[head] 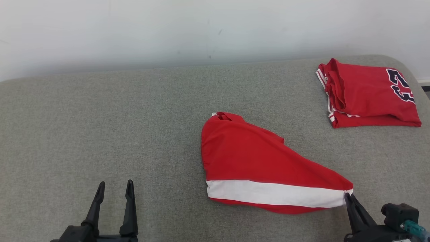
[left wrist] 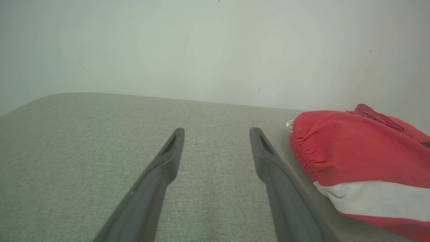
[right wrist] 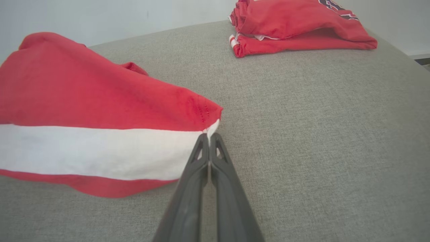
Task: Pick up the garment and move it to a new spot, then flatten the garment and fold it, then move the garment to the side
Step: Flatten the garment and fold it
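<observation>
Right gripper (head: 348, 195), closed tight on the white-striped corner of the red garment (head: 255, 161) lying midway across the grey cushion (head: 100, 117); left gripper (head: 115, 183), spread wide, empty, not touching the cloth.

My left gripper (head: 115, 184) and right gripper (head: 348, 195) each have two long, matte black fingers (left wrist: 268, 158) tapering to slim tips with a small slotted cutout, and a black block (head: 398, 212) with a teal connector (head: 414, 228) sits beside the right one.
</observation>
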You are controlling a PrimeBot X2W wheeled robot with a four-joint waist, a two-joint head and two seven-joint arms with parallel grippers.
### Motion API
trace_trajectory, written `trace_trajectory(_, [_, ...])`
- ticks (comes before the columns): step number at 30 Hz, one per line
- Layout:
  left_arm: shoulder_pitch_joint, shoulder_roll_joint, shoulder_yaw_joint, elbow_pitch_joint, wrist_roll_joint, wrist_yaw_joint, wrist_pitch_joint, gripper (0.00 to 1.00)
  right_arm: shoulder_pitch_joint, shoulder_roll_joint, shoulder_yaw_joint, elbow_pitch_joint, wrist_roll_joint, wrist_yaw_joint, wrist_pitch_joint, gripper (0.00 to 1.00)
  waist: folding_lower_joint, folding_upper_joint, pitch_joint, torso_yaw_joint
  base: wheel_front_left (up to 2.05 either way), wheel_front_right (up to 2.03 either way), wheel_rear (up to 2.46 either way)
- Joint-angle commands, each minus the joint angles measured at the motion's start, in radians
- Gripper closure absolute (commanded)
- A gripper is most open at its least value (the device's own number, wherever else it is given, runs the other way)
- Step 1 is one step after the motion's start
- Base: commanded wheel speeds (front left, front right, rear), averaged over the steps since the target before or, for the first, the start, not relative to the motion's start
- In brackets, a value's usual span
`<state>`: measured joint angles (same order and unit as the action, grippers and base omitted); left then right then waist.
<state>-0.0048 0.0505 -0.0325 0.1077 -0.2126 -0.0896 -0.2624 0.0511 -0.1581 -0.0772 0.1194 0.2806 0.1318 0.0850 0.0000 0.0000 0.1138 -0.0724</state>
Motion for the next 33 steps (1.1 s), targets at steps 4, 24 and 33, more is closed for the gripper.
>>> trace_trajectory(4, [-0.013, -0.001, -0.009, 0.011, -0.002, -0.005, -0.002, 0.0, -0.005, 0.024, -0.019, 0.036, -0.051, -0.003, -0.062, 0.43, 0.0, 0.0, -0.003, 0.001, 0.0, 0.0, 0.0])
trace_trajectory(24, [-0.105, 0.0, -0.094, 0.153, 0.011, -0.039, -0.002, 0.0, -0.1, 0.101, 0.025, 0.099, -0.133, -0.003, -0.317, 0.0, 0.0, 0.0, 0.002, -0.036, 0.0, 0.0, 0.0])
trace_trajectory(33, [-0.226, 0.046, -0.251, 0.343, -0.045, -0.041, -0.002, 0.0, -0.142, 0.109, 0.064, 0.159, -0.112, -0.003, -0.344, 0.0, 0.0, 0.0, 0.032, -0.084, 0.0, 0.0, 0.0])
